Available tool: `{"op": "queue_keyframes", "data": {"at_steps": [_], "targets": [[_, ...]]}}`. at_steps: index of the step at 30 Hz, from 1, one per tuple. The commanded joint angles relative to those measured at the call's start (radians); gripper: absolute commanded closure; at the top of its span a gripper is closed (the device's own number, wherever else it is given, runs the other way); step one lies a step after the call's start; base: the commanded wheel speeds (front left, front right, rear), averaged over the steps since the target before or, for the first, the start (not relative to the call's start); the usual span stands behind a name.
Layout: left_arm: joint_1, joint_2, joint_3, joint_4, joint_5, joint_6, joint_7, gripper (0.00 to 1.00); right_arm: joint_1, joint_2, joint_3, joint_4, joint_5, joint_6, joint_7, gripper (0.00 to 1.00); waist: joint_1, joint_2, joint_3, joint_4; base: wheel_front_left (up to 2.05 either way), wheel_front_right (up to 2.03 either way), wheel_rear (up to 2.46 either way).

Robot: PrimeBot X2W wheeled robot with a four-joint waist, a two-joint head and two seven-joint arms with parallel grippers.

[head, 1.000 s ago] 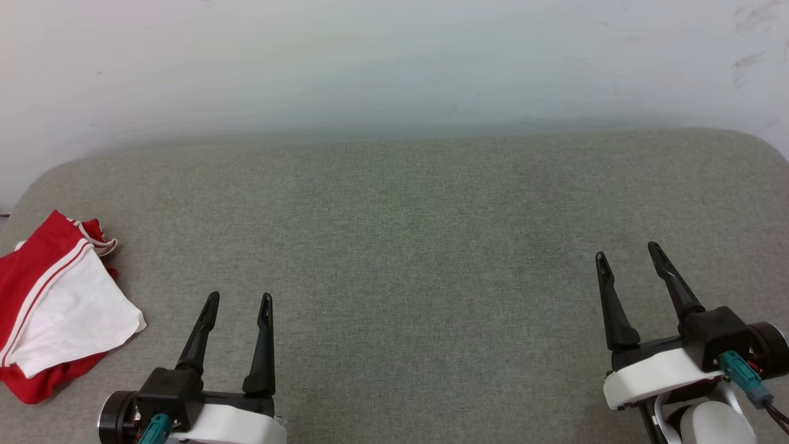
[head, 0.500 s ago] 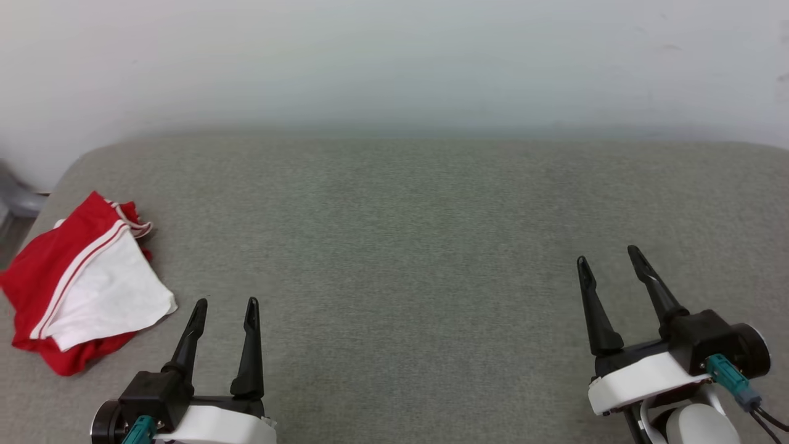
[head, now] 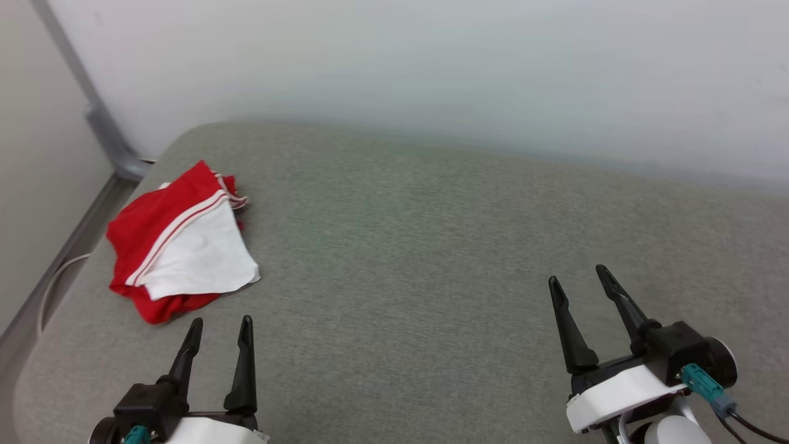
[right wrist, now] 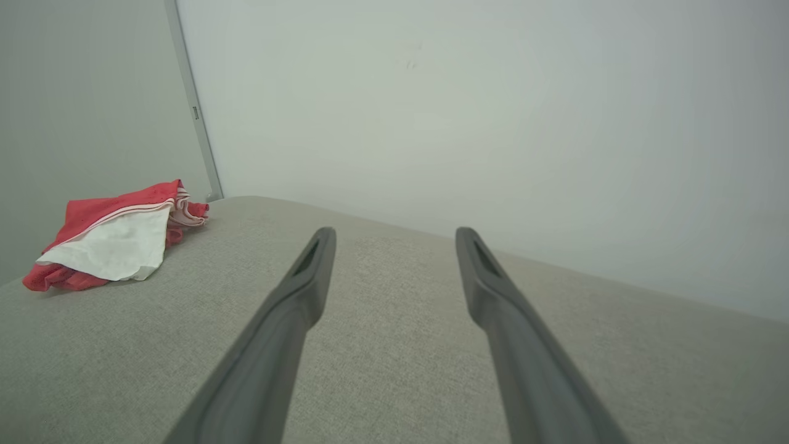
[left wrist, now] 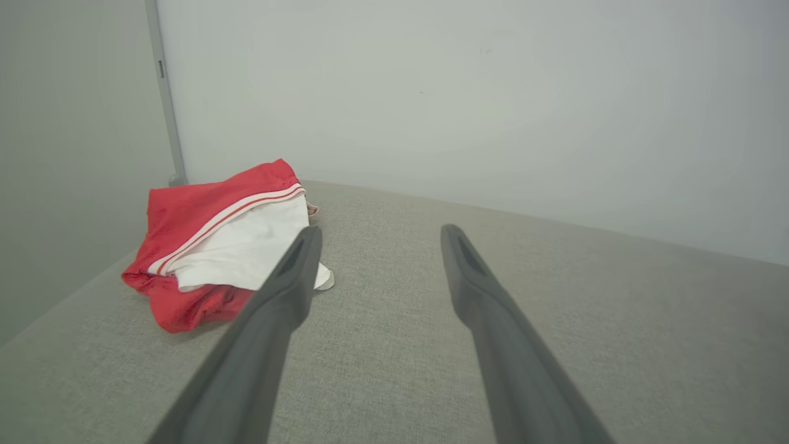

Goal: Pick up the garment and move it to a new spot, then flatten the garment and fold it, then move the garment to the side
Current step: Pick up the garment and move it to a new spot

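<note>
The garment (head: 179, 246) lies bunched in a heap at the left end of the grey cushioned surface (head: 419, 246), red fabric with a white panel on top and red-and-white striped trim. It also appears at the left in the left wrist view as the garment (left wrist: 216, 240) and farther off in the right wrist view as the garment (right wrist: 117, 237). My left gripper (head: 222, 323) hovers open just short of the heap, a little to its right, holding nothing. My right gripper (head: 576, 275) stands open far to the right with nothing between its fingers.
A pale wall (head: 431, 74) runs behind the surface. At the far left a grey metal rail (head: 98, 117) slants down beside the surface's rounded corner, with a thin white cable (head: 52, 287) below it. Bare cushion stretches between the two grippers.
The head camera has swung left, so the garment now sits further into the picture and the rail has come into sight. Both grippers stay open and empty.
</note>
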Motion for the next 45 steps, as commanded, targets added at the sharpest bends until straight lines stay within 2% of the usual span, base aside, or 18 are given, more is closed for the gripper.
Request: {"op": "queue_keyframes", "data": {"at_steps": [1,11,18,26,33,38,41,45], "targets": [[0.013,-0.001,0.010,0.001,-0.014,0.000,-0.003,0.00,0.013,0.001,0.009,0.003,0.007,-0.001,-0.002,0.00,0.0000,0.0000,-0.017,0.049,0.00,0.00,0.00],[0.031,-0.001,0.007,0.032,-0.009,-0.014,-0.002,0.00,0.030,0.001,0.046,0.026,0.050,-0.001,-0.002,0.00,0.0000,0.0000,-0.039,0.151,0.00,0.00,0.00],[0.038,-0.001,0.000,0.040,0.041,-0.020,-0.002,0.00,0.029,0.001,0.055,0.029,0.055,-0.001,-0.002,0.00,0.0000,0.0000,-0.042,0.190,0.00,0.00,0.00],[0.030,-0.001,-0.006,0.038,0.034,-0.023,-0.002,0.00,0.026,0.001,0.053,0.027,0.046,-0.001,-0.002,0.00,0.0000,0.0000,-0.029,0.198,0.00,0.00,0.00],[-0.018,0.002,0.010,0.045,0.025,-0.025,-0.002,0.00,-0.011,0.001,0.046,0.010,0.012,-0.001,-0.002,0.00,0.0000,0.0000,0.043,0.157,0.00,0.00,0.00],[-0.127,0.054,-0.014,0.127,-0.012,-0.025,-0.002,0.00,-0.042,0.001,0.030,-0.013,-0.045,-0.001,-0.002,0.00,0.0000,0.0000,0.140,0.116,0.00,0.00,0.00],[-0.242,0.135,-0.033,0.204,-0.059,-0.025,0.029,0.00,-0.064,0.000,0.024,-0.034,-0.084,-0.001,0.005,0.00,0.0000,0.0000,0.214,0.089,0.00,0.00,0.00],[-0.408,0.267,-0.076,0.292,-0.158,-0.025,0.145,0.00,-0.090,-0.021,0.009,-0.076,-0.111,-0.001,0.020,0.00,0.0000,0.0000,0.314,0.057,0.00,0.00,0.00]]}}
